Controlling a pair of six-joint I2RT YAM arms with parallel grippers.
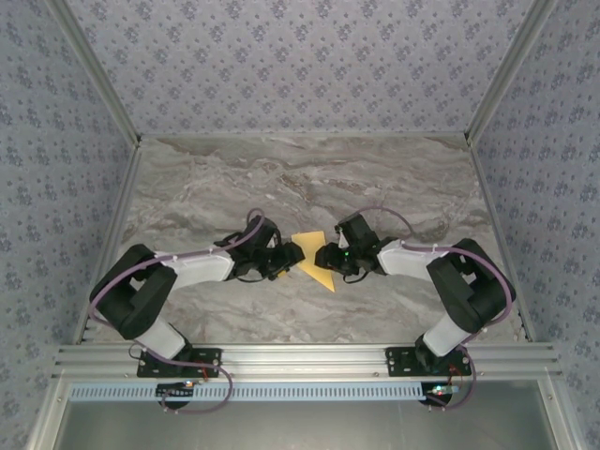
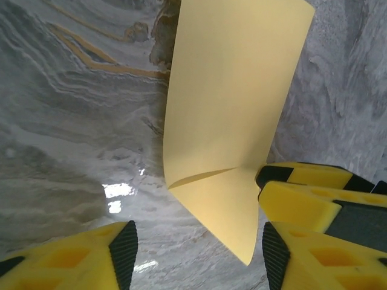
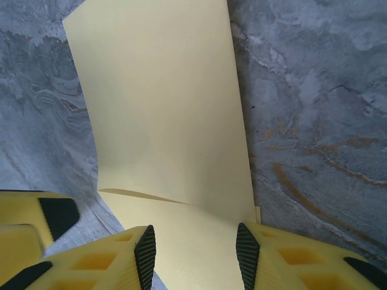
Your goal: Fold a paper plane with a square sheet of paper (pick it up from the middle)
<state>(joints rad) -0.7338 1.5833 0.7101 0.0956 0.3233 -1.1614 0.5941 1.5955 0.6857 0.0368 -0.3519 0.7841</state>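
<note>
Marbled grey bench [image 1: 309,178], walled on three sides; centred nearer the front edge, a folded square sheet of paper [image 1: 312,253]; left hand [image 1: 287,253] half-wide at its edge; right hand [image 1: 328,257] straddles it, grip unclear.

Paper at mid-table, between two facing grippers.
The square sheet of paper [image 1: 311,247] lies on the table [image 1: 309,178] near its middle, one part folded over another. The left gripper [image 1: 289,254] stands just left of it and the right gripper [image 1: 327,257] just right, facing each other across it. In the right wrist view the sheet runs between that gripper's fingers [image 3: 142,257] and on beyond them.
</note>
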